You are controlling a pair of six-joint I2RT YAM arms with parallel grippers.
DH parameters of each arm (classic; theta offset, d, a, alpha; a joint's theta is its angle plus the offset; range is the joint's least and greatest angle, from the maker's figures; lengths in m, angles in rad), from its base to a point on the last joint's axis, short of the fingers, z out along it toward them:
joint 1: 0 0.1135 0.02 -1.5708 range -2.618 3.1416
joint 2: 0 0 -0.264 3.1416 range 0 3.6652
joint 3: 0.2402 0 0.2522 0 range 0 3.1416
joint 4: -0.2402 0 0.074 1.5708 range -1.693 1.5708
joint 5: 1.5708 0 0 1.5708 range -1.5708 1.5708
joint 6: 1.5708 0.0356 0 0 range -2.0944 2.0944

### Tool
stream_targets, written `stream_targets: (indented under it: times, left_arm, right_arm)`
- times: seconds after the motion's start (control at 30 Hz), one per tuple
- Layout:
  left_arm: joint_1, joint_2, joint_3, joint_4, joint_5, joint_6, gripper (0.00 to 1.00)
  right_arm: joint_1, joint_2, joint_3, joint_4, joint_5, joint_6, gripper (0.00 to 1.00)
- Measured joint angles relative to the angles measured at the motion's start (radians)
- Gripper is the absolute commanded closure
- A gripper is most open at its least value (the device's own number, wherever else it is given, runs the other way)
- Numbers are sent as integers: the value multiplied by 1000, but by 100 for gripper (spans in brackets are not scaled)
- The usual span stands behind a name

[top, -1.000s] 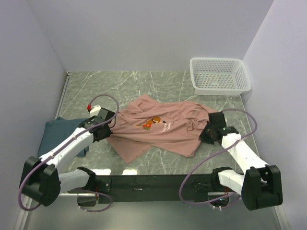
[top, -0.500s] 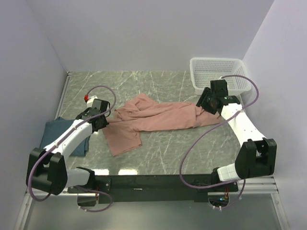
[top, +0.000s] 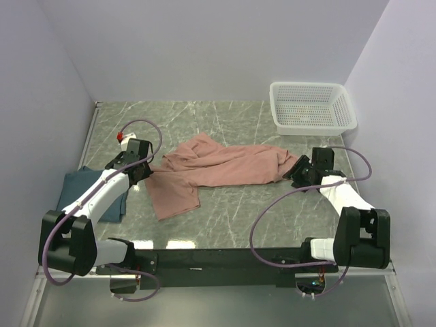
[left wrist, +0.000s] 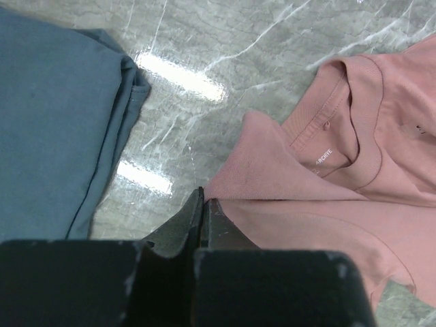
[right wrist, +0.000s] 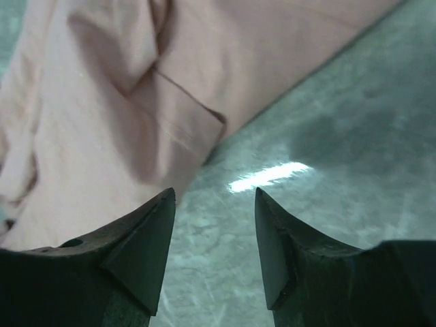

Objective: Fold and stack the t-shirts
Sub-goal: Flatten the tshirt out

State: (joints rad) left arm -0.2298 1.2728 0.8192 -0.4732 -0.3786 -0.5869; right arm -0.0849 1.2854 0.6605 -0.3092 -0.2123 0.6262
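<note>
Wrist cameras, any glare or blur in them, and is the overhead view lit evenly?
Left wrist view: two bright glare streaks on the table, teal t-shirt and salmon-pink t-shirt both sharp. Right wrist view: one glare patch beyond the right gripper, pink cloth soft and blurred. Top view: even light, bright reflections near the table's front edge.

pale lilac walls stand on three sides — plain, matte. below them a glossy grey-green marbled counter with white veins, bright patches of light reflected near its front edge.
</note>
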Motion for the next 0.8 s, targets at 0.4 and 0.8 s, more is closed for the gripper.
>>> stream_targets:
  times: [0.4, 0.8]
  left_arm:
    - [2, -2, 0, 1, 0, 0, 99]
    - [48, -101, -14, -3, -35, -4, 99]
  right_arm:
    - [-3, 122, -101, 326, -142, 198, 46]
    - [-6, -39, 116, -71, 92, 75, 96]
